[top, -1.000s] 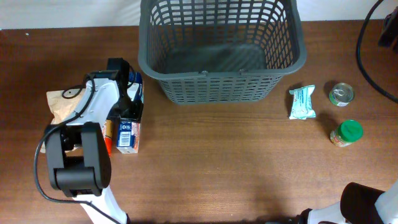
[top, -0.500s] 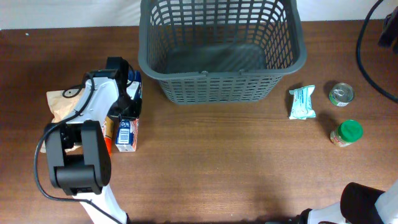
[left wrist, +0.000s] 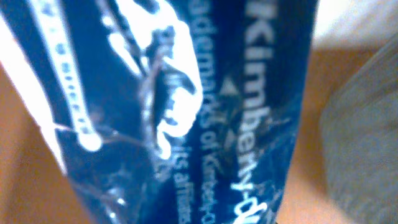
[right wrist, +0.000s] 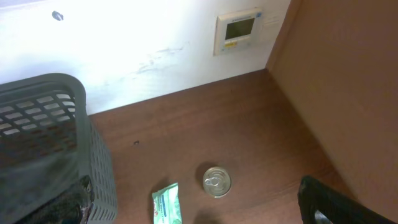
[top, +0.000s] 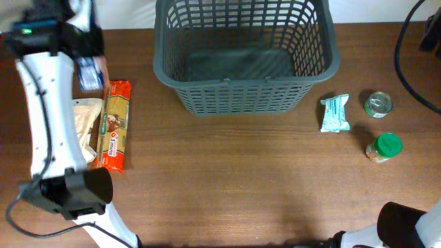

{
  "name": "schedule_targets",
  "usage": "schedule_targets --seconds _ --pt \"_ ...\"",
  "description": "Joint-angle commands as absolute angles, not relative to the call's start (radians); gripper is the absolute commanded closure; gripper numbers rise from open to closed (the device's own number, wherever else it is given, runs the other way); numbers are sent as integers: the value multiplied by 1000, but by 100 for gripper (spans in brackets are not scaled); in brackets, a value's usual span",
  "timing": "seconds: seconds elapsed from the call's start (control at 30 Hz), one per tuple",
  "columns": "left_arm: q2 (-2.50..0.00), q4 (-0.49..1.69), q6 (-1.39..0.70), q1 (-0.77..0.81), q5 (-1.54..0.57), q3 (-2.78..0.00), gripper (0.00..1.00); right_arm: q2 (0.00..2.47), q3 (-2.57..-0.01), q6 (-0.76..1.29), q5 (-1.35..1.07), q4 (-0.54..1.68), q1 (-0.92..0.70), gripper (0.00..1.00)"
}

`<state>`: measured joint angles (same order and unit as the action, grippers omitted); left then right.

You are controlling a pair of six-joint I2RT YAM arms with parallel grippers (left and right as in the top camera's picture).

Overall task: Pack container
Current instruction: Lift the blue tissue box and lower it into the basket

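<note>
Container: dark grey slotted plastic basket (top: 329, 48), upright at the far middle of the brown wooden table (top: 241, 179).
Left gripper (top: 88, 63): clamped on a blue glossy plastic packet (top: 87, 74), left of the basket and apart from it. The packet fills the wrist view, white print blurred.
Right gripper (right wrist: 194, 210): fingers spread, nothing held.
Left side: orange pasta packet (top: 114, 124) touching a beige paper bag (top: 84, 120).
Right of basket: green-white sachet (top: 335, 114), silver tin can (top: 377, 105), green-lidded jar (top: 382, 147).

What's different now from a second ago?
The left pincer took hold of the blue packet and lifted it off the table, toward the far left corner. The orange pack the arm hid now shows. The basket, green packet, can and jar stayed put.
</note>
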<state>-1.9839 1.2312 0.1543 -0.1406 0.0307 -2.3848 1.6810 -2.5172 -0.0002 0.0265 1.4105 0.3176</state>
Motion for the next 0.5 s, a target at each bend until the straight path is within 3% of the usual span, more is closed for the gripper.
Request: schedule_targets --seconds 0.0,0.13,0.37,0.47 --pt "-1927 1215 293 -96 -66 -2592 99 1684 -2523 4 38 1410 323 1" --pt "-1927 1183 477 -4 -68 -2673 99 1684 -2523 4 38 1410 323 1" --pt "-1954 1167 1110 274 -61 -2665 99 1684 -2523 4 38 1410 323 1" --pt "-1999 1126 1226 352 -56 -2665 98 1684 -2523 4 38 1410 323 1"
